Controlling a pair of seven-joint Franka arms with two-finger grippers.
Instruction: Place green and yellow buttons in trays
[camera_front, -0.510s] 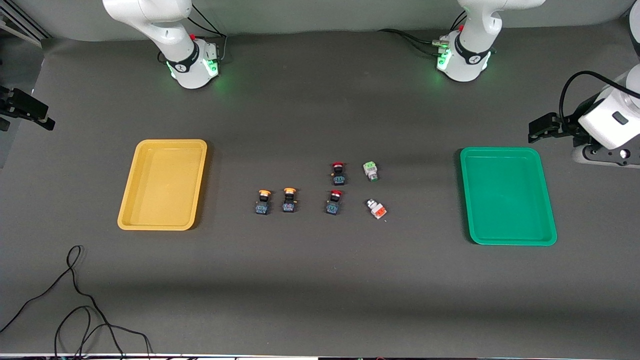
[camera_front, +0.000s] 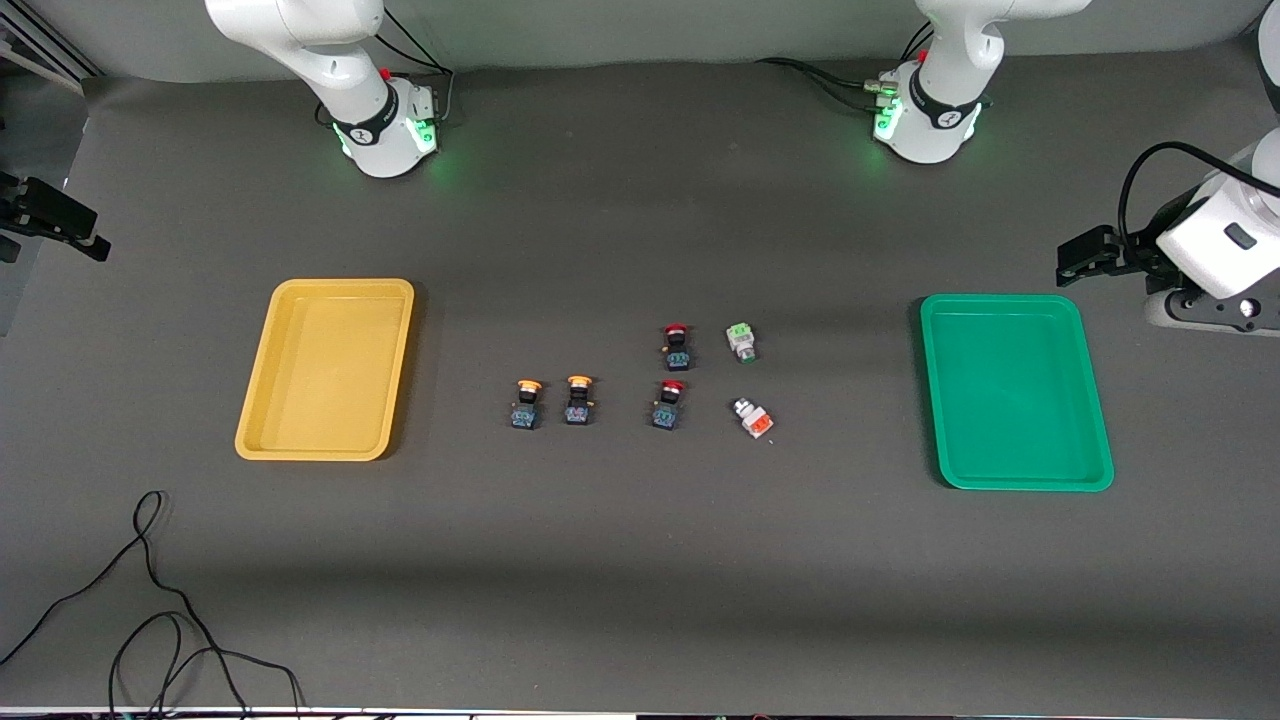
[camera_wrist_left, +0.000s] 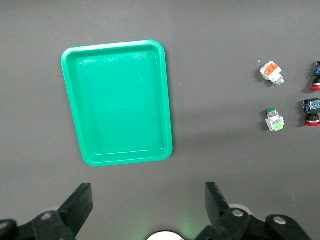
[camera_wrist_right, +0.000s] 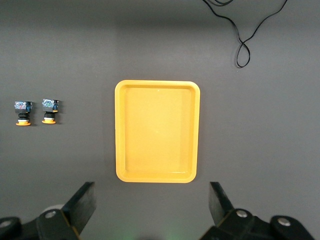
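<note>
No movement; buttons' (camera_front: 740, 342) labels unreadable.

yellow tray (camera_front: 325, 369) empty | green tray (camera_front: 1015, 391) empty | buttons (camera_front: 552, 402) on table between

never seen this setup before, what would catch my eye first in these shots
Two bright trays stand out on the dark table: a yellow tray toward the right arm's end and a green tray toward the left arm's end, both with nothing in them. Between them sits a small cluster of buttons: two yellow-capped buttons, two red-capped ones, and two white blocky ones.
</note>
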